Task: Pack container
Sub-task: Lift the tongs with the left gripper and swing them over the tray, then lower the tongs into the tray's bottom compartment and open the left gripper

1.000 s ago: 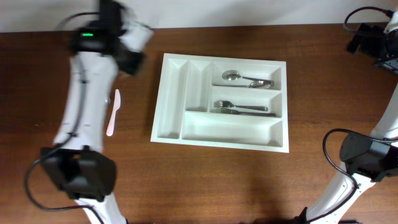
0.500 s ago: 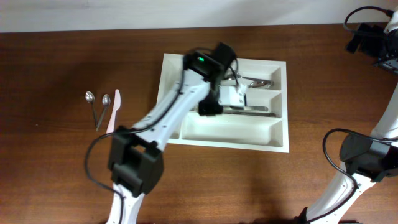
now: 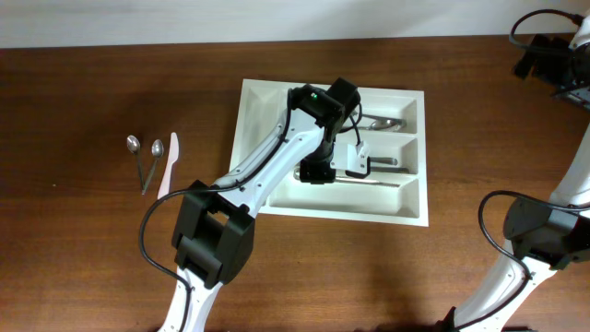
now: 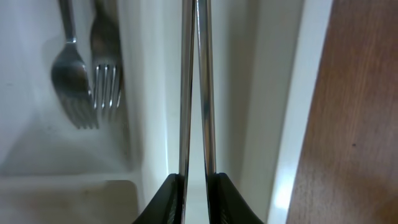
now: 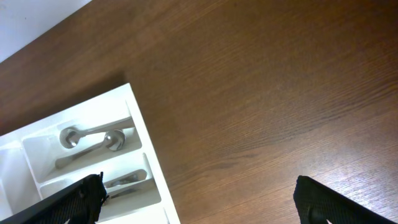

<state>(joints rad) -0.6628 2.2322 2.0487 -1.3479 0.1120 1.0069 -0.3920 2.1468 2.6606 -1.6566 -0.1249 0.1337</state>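
Since a second ago my left arm has swung in from the left side of the surface (image 3: 92, 231) and now reaches over the container (image 3: 251, 184), uncovering two loose spoons (image 3: 140, 153) beside a pale plastic knife (image 3: 168, 166) well left of it. The container sits mid-surface, directly under my left pincer (image 4: 198, 186). That pincer is clamped on two slim metal lengths (image 4: 198, 74), held side by side and edge-on; I cannot tell what kind of utensil this is. They hang over the long compartment nearest the front rim, just beside the divider.

Two forks (image 4: 93, 87) lie in the middle long compartment, and two spoons (image 3: 369, 118) in the far one. My right pincer (image 5: 199, 183) is off at the far right corner, well apart from the container, its fingers spread wide with nothing between them.

The surface is dark brown wood grain, with a pale wall (image 3: 277, 14) beyond its far edge. The container is smooth white plastic, rectangular, with rounded compartment corners.
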